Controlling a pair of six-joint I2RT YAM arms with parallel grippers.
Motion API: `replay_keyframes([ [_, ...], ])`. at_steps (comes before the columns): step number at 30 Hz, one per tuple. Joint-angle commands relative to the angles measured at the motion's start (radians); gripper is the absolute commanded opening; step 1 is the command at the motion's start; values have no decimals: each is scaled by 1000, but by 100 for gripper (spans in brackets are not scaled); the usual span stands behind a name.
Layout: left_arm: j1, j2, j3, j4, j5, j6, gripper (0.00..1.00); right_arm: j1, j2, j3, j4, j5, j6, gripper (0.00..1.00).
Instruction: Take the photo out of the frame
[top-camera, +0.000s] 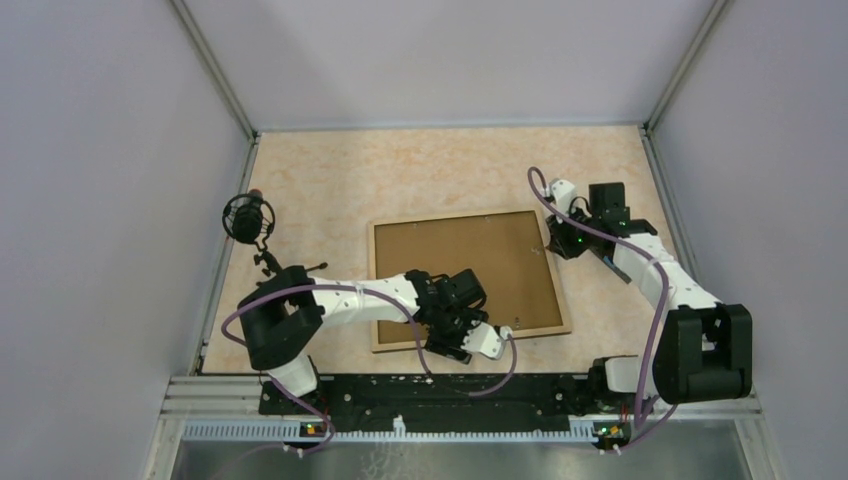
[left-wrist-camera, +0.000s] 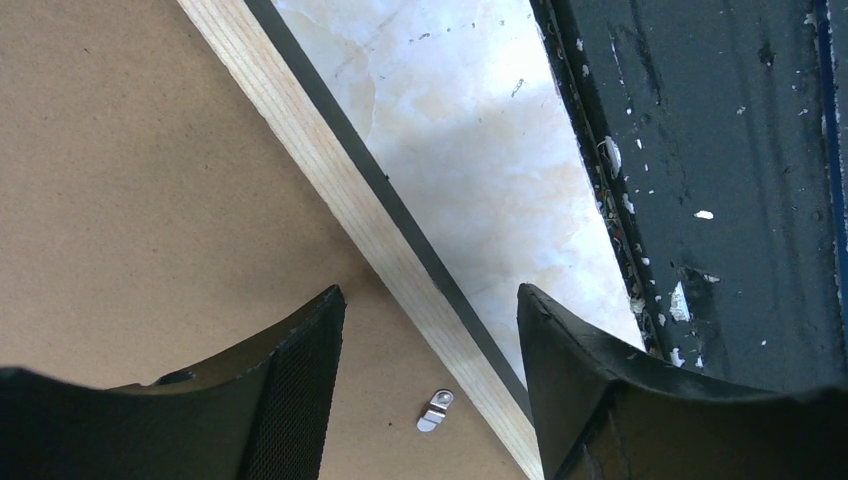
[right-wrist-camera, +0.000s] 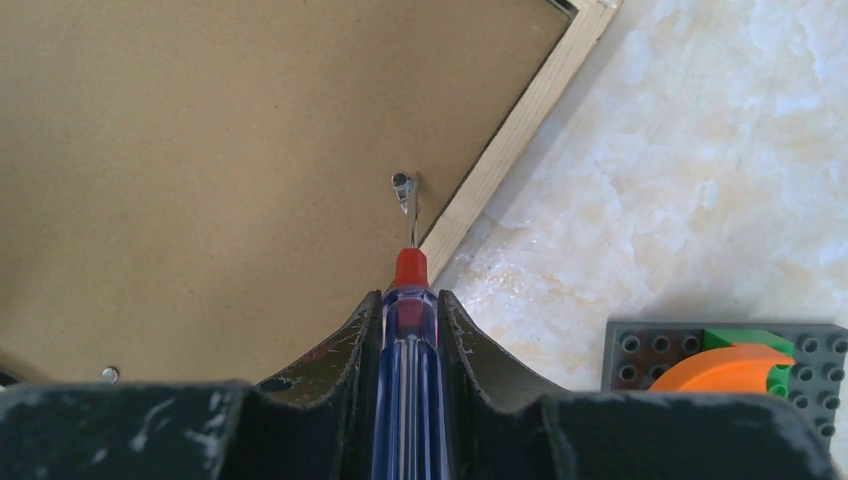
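The frame (top-camera: 465, 275) lies face down on the table, its brown board back up, with a pale wood rim. The photo is hidden under the board. My left gripper (left-wrist-camera: 430, 320) is open over the frame's near edge (left-wrist-camera: 400, 260), one finger over the board, the other beyond the rim; a small metal clip (left-wrist-camera: 435, 410) lies between them. My right gripper (right-wrist-camera: 410, 300) is shut on a blue screwdriver (right-wrist-camera: 410, 400) with a red collar. Its metal tip touches a metal clip (right-wrist-camera: 402, 186) by the frame's right rim (right-wrist-camera: 500, 150).
A grey studded plate with an orange and green piece (right-wrist-camera: 725, 365) lies on the table right of the frame. A black microphone-like object on a stand (top-camera: 248, 220) stands at the table's left edge. The black base rail (left-wrist-camera: 720, 180) runs close to the frame's near edge.
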Motion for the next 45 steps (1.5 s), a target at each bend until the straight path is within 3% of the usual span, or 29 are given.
replay_keyframes([
  [1,11,42,1,-11,31,15,69,15,24,34,-135,-60,-30,0],
  [7,29,31,1,-11,26,10,70,15,5,58,-163,-51,-15,0],
  [15,113,-32,26,-38,53,-9,73,14,-58,152,-113,-116,149,0],
  [22,132,-67,-28,-70,-91,97,72,14,-75,192,-37,-152,260,0],
  [30,301,-85,-25,-11,-188,202,71,-15,-114,145,11,-159,306,0],
  [39,409,-51,126,69,-210,18,74,-168,-114,154,41,-284,379,0],
  [45,458,-4,308,102,-210,-229,95,-202,-127,153,54,-292,399,0],
])
